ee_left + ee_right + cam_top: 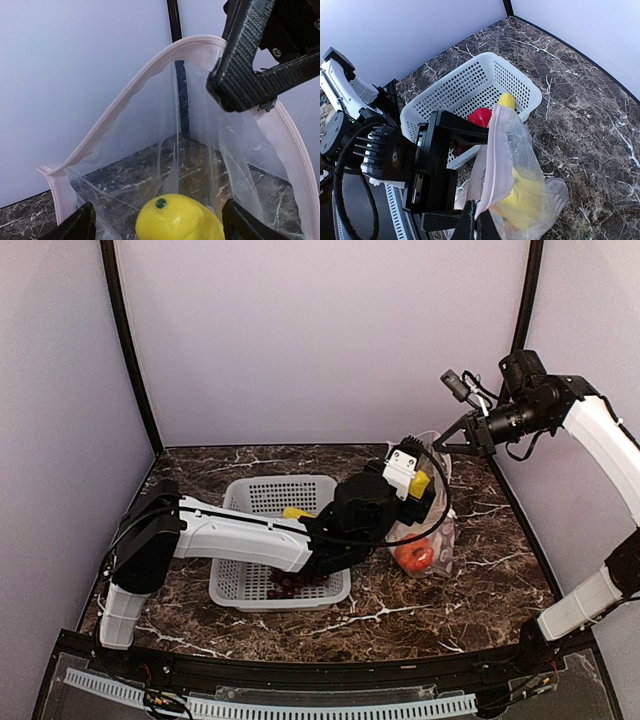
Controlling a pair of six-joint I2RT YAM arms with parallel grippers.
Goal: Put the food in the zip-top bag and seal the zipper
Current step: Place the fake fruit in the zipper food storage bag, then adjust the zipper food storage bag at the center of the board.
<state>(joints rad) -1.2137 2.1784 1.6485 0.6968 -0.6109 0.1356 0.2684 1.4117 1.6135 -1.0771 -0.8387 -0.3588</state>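
My right gripper (463,437) is shut on the whitish-pink zipper (125,100) and holds the clear zip-top bag (441,532) up with its mouth open. It pinches the strip at the bottom of the right wrist view (480,220). My left gripper (416,494) reaches into the bag's mouth, open around a yellow piece (177,220) with a green dot on its tip. An orange tomato (415,555) lies at the bag's bottom. A red pepper (481,117), a second yellow piece (507,100) and dark red grapes (285,585) lie in the basket. The cauliflower is out of view.
The white perforated basket (232,585) stands left of the bag, under my left arm. The marble table is walled in by pale panels and black corner posts (174,15). A black frame edge runs along the near side.
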